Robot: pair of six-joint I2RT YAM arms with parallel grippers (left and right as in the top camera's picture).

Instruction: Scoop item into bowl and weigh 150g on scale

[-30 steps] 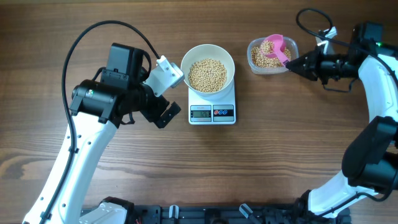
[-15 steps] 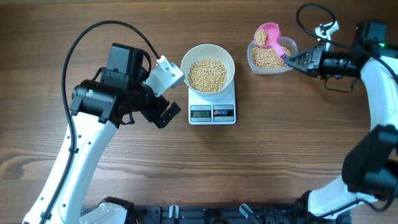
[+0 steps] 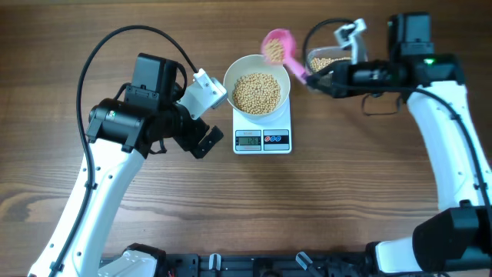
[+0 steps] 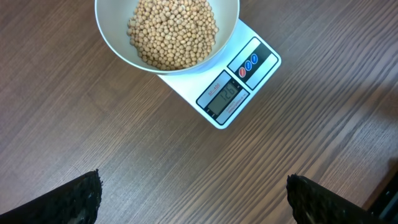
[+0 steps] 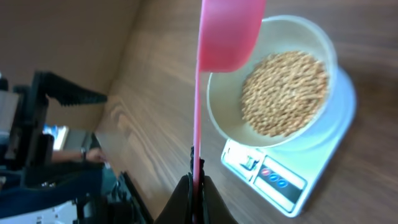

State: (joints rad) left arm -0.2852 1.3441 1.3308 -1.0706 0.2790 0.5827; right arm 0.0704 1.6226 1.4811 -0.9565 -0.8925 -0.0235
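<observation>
1. The right end effector (image 3: 314, 78) is clenching the thin handle of a pink scoop (image 3: 275, 45), its jaws pressed tight on the far end of the handle, as the right wrist view is showing at the fingers (image 5: 186, 198).
2. The pink scoop (image 5: 230, 34) is hanging with its cup over the far right edge of the bowl (image 3: 229, 91). The cup is blurring in the overhead view, but I can tell that it is carrying beans.
3. The bowl (image 5: 323, 43) is sitting on the scale (image 3: 261, 140) and is holding a heap of beans (image 3: 256, 92) that is covering its bottom.
4. The scale (image 4: 230, 96) is lying flat on the tabletop (image 3: 346, 192), its display and buttons facing the near edge. Digits are showing on the display, and they are readable in the left wrist view.
5. Behind the right arm, a clear tub (image 3: 327, 60) is standing on the tabletop to the right of the bowl, apart from it, with more beans lying inside.
6. The left end effector (image 3: 219, 117) is hovering released, its jaws standing wide apart and gripping nothing, just left of the scale and the bowl.
7. In the left wrist view the left end effector (image 4: 194, 186) is looking down on the bowl (image 4: 106, 25), the beans (image 4: 173, 34) and the scale, its two fingertips (image 4: 78, 199) showing at the bottom corners.
</observation>
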